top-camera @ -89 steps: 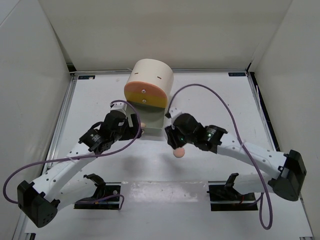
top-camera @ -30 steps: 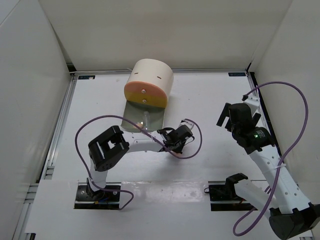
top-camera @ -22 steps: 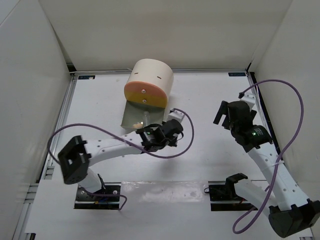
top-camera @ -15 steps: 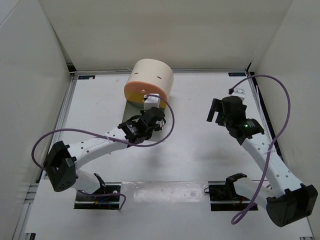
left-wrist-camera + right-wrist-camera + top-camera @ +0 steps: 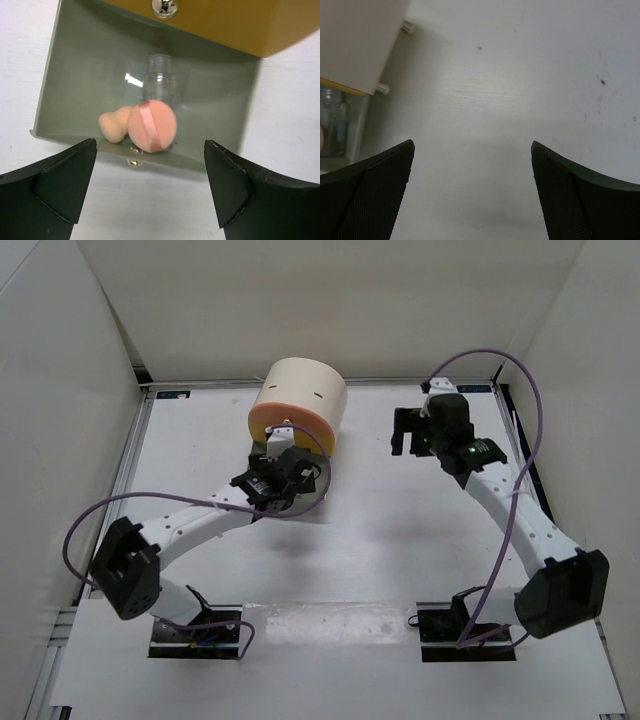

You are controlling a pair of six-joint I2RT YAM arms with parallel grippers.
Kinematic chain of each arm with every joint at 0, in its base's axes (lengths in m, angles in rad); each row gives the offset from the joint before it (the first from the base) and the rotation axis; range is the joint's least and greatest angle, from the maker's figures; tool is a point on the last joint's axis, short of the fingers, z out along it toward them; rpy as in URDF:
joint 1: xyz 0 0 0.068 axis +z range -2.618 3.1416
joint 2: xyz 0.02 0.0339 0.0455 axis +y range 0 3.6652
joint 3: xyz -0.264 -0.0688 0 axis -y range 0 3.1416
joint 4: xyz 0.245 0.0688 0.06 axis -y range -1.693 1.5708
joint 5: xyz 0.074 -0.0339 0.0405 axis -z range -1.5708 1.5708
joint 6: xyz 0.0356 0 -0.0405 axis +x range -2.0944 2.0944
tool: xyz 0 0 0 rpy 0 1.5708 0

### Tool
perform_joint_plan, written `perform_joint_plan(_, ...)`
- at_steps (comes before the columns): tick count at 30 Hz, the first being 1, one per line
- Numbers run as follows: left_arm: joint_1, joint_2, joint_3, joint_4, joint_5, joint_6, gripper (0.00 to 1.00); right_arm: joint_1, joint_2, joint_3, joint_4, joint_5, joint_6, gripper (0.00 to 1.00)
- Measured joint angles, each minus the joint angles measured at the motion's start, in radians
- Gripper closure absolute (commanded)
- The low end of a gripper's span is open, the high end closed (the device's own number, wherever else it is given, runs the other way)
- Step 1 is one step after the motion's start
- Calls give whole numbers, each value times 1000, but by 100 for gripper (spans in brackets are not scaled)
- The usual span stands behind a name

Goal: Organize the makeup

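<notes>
The grey drawer (image 5: 80, 70) of the cream cylinder box (image 5: 298, 395) stands pulled out. In it lie a clear tube (image 5: 160, 80), a peach egg-shaped sponge (image 5: 113, 127) and a round pink sponge (image 5: 152, 126) with a ribbon across it, leaning at the drawer's front wall. My left gripper (image 5: 150, 187) hovers just above the drawer's front edge, open, with nothing between its fingers (image 5: 65, 182). In the top view the left gripper (image 5: 283, 466) covers most of the drawer. My right gripper (image 5: 413, 432) hangs open over bare table to the right of the box, holding nothing.
The right wrist view shows the box's corner (image 5: 360, 40) with small feet and a sliver of the open drawer (image 5: 332, 125) at the left edge. White walls enclose the table on three sides. An orange-yellow drawer front (image 5: 290, 425) sits above the open drawer.
My left gripper travelled from the table's middle to the open drawer and opened; the pink sponge now lies in the drawer. My right arm swung back and leftward toward the box.
</notes>
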Motion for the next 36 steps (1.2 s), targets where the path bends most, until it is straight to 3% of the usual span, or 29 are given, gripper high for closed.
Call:
perform_joint_plan(4, -5, -164, -64, -4, 61, -18, 4, -1, 140, 126, 100, -177, -111, 1)
perform_joint_plan(9, -37, -405, -251, -2, 130, -29, 20, -1, 418, 439, 140, -396, -213, 1)
perform_joint_plan(14, -57, -507, -474, 84, 231, -19, 28, -1, 649, 723, 167, -575, -272, 1)
perform_joint_plan(22, -39, -438, -550, 290, 316, 55, 26, 3, 862, 941, 214, -761, -285, 1)
perform_joint_plan(30, 95, -263, -562, 474, 418, 114, 29, 5, 1028, 1093, 317, -875, -221, 1)
perform_joint_plan(36, 175, -238, -603, 595, 451, 139, 29, 3, 1050, 1093, 374, -990, -184, 4)
